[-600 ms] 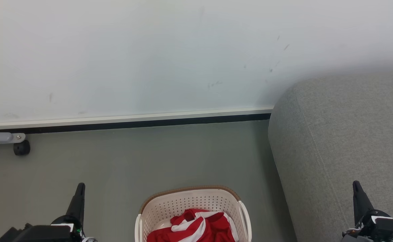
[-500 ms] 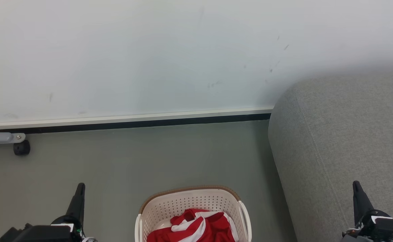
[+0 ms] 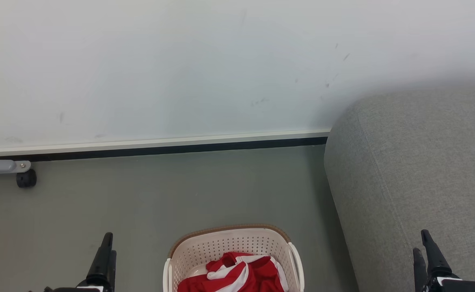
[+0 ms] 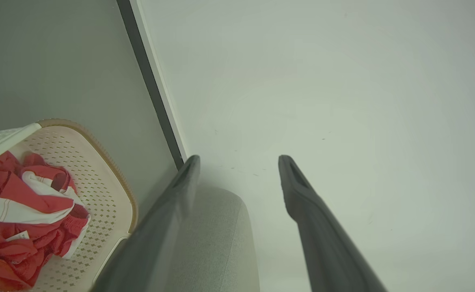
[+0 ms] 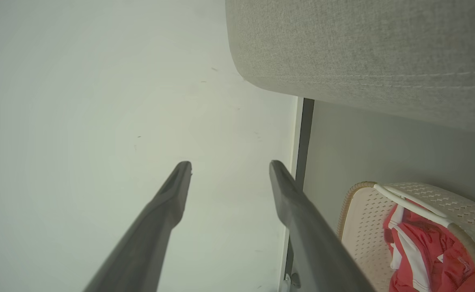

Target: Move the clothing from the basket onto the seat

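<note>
The cream perforated basket (image 3: 229, 239) stands on the floor at the bottom centre of the head view, with the red and white clothing (image 3: 237, 273) crumpled inside it. To its right rises the big grey seat (image 3: 416, 170). My left gripper (image 3: 111, 243) is open and empty, low left of the basket. Over the seat's near part, my right gripper (image 3: 419, 240) is open and empty too. The left wrist view has open fingers (image 4: 188, 174) beside the basket (image 4: 113, 182), clothing (image 4: 18, 211) and seat (image 4: 217, 227). The right wrist view shows the gripper (image 5: 230, 165), seat (image 5: 363, 48), basket (image 5: 357, 219) and clothing (image 5: 428, 251).
A pale wall (image 3: 180, 65) with a white and black baseboard (image 3: 160, 147) closes the far side. A grey bar with a black caster wheel (image 3: 26, 178) sits at the far left by the wall. Grey-green floor (image 3: 180, 190) lies between the wall and the basket.
Both grippers have sunk lower in the head view and opened, so both fingers of each now show. The left one shifted slightly right. Basket and clothing have not moved.
</note>
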You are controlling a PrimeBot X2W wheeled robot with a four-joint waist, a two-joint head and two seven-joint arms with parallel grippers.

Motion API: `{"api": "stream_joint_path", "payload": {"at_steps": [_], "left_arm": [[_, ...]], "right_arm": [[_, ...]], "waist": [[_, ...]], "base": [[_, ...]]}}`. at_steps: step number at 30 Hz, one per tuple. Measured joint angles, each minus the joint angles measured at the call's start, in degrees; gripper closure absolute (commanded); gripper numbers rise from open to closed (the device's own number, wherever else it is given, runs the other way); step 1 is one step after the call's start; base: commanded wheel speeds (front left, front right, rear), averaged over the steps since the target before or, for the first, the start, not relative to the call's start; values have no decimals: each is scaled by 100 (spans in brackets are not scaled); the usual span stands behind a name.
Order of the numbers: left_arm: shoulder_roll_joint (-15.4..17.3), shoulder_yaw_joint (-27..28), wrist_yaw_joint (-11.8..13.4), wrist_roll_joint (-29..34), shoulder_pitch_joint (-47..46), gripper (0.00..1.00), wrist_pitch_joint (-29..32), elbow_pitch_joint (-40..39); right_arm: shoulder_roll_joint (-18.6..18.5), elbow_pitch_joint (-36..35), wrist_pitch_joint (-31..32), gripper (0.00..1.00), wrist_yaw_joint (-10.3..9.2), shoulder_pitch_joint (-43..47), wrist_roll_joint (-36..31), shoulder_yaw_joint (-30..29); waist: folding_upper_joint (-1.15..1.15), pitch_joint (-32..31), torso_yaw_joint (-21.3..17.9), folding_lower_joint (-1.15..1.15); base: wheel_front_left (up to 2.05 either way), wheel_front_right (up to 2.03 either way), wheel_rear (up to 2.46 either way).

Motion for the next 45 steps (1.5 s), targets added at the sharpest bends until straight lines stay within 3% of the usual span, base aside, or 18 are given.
{"api": "stream_joint_path", "payload": {"at_steps": [8,16,45], "left_arm": [[2,-130,91,383,-9,0,-163,-101],[3,-256,256,1068,-24,0,-349,-237],[349,-962,758,4364,-69,0,-960,-563]], "right_arm": [[-1,-76,-168,0,-33,7,-147,37],[-4,-230,-348,0,-220,35,-676,160],[-291,-702,-959,0,-701,100,-3897,1104]], "waist": [[0,-6,2,1],[0,-14,4,1],[0,-26,14,0]], "base": [[0,0,0],[0,0,0],[0,0,0]]}}
